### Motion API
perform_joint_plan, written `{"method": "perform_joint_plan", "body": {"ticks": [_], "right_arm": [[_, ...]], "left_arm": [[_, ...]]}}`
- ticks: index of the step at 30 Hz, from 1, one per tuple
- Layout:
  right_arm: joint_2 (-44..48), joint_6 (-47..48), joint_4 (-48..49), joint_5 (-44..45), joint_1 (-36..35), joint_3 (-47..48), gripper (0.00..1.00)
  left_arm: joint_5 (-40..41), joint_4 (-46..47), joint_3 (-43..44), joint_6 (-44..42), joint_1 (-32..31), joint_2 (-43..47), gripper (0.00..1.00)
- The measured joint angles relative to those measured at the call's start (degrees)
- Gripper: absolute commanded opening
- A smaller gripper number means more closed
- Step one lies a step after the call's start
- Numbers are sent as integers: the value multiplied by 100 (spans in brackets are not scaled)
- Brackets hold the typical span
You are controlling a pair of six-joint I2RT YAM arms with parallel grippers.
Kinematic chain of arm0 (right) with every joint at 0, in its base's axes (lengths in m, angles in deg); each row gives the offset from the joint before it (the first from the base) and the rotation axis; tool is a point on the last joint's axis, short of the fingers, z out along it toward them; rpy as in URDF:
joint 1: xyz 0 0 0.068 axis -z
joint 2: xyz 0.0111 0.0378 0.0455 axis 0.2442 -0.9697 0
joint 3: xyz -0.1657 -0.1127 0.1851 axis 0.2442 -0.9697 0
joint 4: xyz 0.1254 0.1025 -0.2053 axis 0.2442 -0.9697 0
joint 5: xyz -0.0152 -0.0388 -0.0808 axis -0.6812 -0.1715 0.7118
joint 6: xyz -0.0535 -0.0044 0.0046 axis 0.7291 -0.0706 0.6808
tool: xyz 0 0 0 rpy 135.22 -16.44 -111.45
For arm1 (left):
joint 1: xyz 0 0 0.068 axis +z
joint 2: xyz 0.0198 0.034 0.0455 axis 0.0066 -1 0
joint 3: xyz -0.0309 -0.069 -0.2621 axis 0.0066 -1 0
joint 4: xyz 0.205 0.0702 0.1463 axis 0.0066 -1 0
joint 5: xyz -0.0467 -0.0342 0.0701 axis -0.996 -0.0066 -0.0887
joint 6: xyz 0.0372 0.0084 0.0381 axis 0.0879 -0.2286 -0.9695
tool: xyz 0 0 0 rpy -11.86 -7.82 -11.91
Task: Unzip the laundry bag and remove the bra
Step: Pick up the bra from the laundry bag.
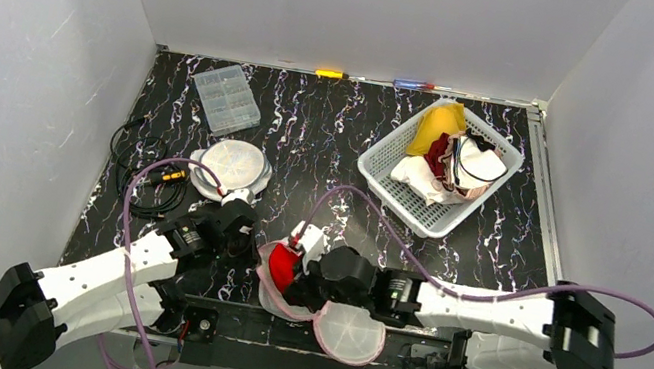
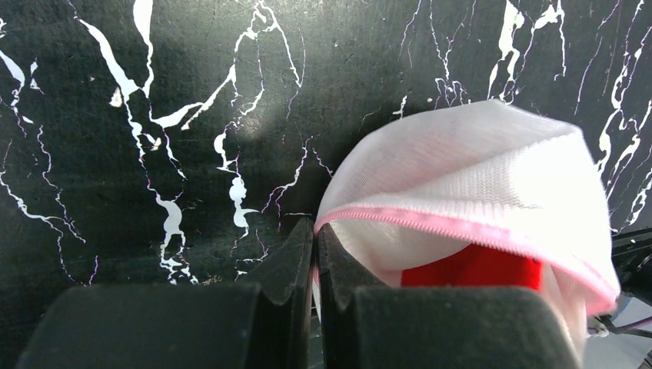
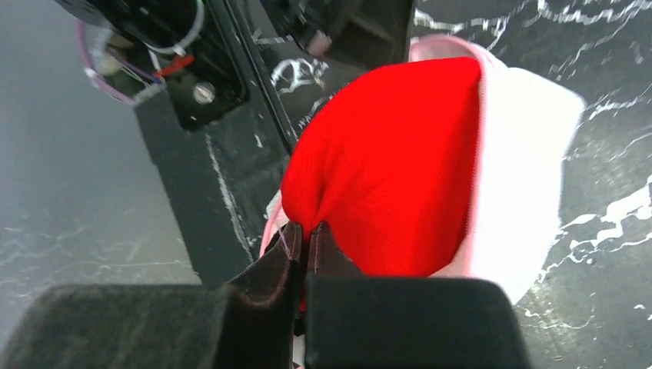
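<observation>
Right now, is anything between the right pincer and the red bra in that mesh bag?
Nothing visible does. The mesh bag is open, and the right pincer is shut on the red bra, which bulges out past the pink zipper edge. The left pincer pinches that edge.

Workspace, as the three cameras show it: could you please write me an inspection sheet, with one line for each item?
Surface: black marbled table with white veins.
Job's things: laundry bag open at the near edge; red bra showing in its opening.
Clutter: white basket of clothes, clear compartment box, round mesh discs, two small tools at the far edge.
Grippers: left gripper shut on the bag's pink zip edge; right gripper shut on the bra.
Cables: black coil at left; purple cables along both arms.
Surroundings: plain pale walls on three sides.
</observation>
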State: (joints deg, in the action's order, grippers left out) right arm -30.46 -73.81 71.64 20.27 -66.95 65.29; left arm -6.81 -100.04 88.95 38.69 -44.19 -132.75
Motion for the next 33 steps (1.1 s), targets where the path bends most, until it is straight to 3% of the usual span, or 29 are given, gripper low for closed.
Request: {"method": "perform_joint_plan", "body": {"ticks": [8, 18, 33], "right_arm": [[1069, 85, -2, 175, 0, 105, 1], [1545, 96, 26, 417, 0, 398, 1], [1755, 699, -929, 608, 0, 2520, 1]], "left_arm": [[4, 31, 0, 0, 0, -33, 0], [0, 85, 2, 0, 0, -79, 0], [-2, 140, 2, 0, 0, -352, 0]]}}
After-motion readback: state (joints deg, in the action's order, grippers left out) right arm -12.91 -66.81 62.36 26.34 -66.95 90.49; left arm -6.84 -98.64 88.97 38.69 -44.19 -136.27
